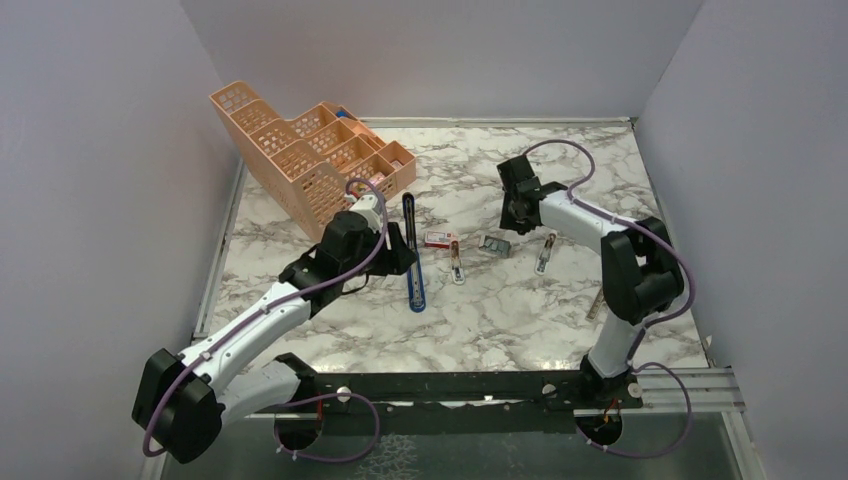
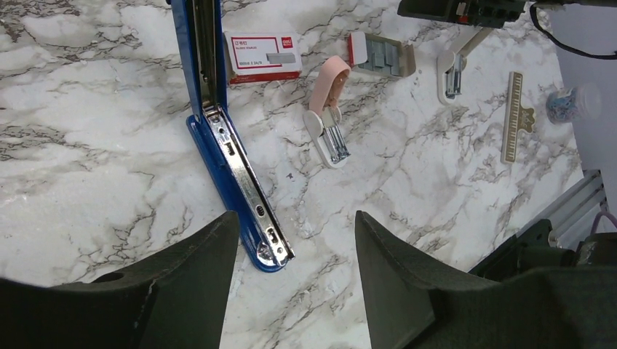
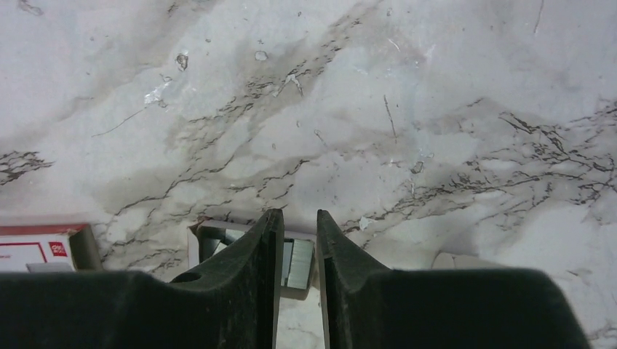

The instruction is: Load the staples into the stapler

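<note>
Silver channel of the stapler (image 2: 231,156), clearest from left wrist

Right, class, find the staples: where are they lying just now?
In the top view the staples lie mid-table, just right of the red-and-white box, with the right claw poised over them.

The slim blue stapler (image 2: 240,182) is showing a silver channel against the white, grey-veined marble tabletop (image 2: 94,160). The small cardboard box (image 2: 263,54) is showing red and white, the ribbed staple block (image 2: 382,57) silvery-grey.
</note>
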Tool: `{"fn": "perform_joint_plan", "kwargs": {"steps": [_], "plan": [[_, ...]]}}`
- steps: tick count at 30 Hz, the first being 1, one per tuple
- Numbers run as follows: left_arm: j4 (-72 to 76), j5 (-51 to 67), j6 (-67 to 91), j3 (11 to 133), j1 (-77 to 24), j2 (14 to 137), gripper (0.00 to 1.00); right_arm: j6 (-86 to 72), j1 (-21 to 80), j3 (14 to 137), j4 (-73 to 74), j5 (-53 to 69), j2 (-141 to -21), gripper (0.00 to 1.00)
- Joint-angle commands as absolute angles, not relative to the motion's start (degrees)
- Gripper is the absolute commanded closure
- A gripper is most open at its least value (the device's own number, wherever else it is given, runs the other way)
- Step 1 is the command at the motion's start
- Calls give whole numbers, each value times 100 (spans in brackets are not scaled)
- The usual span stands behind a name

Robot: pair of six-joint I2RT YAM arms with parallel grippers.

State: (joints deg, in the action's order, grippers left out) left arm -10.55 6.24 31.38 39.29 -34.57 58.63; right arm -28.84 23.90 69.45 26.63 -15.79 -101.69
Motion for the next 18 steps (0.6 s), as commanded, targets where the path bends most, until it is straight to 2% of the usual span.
{"fn": "perform_joint_plan", "kwargs": {"steps": [1, 18], "plan": [[-887, 751, 2924, 4119, -3436, 6023, 39, -2584, 2331, 7217, 2441, -1387, -10492, 72], [-816, 766, 2883, 4078, -3428, 6201, 38, -2353, 2329, 7093, 2761, -858, -10705, 71]]}}
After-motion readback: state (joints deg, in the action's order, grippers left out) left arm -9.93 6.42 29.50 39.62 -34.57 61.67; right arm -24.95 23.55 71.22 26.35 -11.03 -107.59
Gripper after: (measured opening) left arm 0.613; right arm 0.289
